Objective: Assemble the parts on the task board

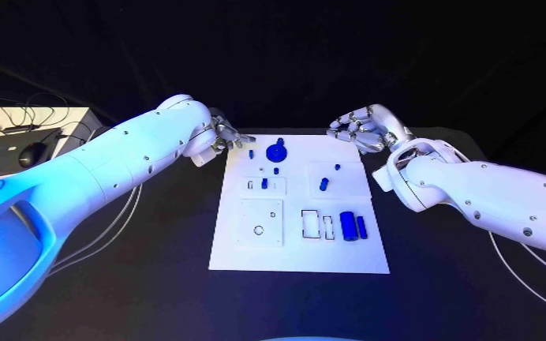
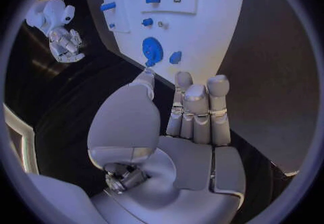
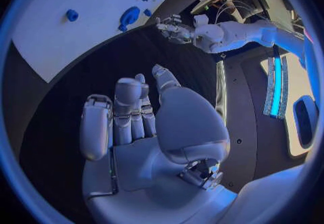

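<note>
Task board (image 1: pixel 298 254) lies clear between both empty hands.

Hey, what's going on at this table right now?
A two-armed robot sits before a white task board with small blue parts on it. Neither hand holds anything: the left hand hovers at the board's far left corner near a round blue part, and the right hand hangs open off the far right corner. Assembly looks not yet begun.

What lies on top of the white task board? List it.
On the white task board lie small blue parts: a round knob-like piece at the far end, two blue cylinders near the right edge, and smaller pieces mid-board. Beneath the board nothing can be seen; it is covered.
</note>
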